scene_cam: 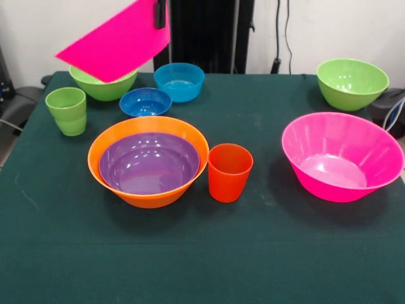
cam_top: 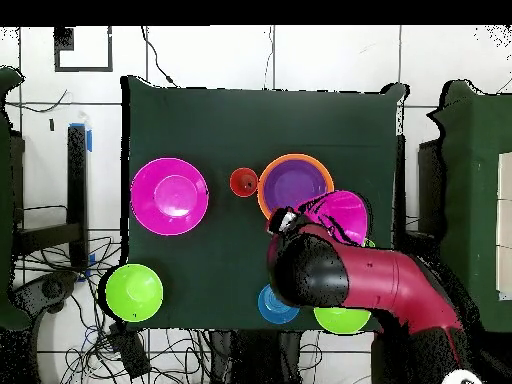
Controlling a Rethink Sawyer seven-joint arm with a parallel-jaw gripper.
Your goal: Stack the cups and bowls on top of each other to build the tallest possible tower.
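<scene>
Pink bowl [scene_cam: 114,43] hangs tilted in the air, pinched at its rim by the gripper [scene_cam: 161,14]; below it — a green bowl [scene_cam: 104,87]; purple bowl [scene_cam: 149,163] sits nested in the orange bowl [scene_cam: 147,197].

Front view: only the gripper [scene_cam: 161,14] tip shows at the top edge, a dark narrow piece clamped on the upper rim of a pink bowl [scene_cam: 117,41], which hangs tilted below it and off to one side. Overhead view: red and black arm [cam_top: 380,285] reaches up from the bottom edge, bulky black elbow joint nearest the camera, wrist beyond it hiding the gripper; the pink bowl peeks out past the wrist.
</scene>
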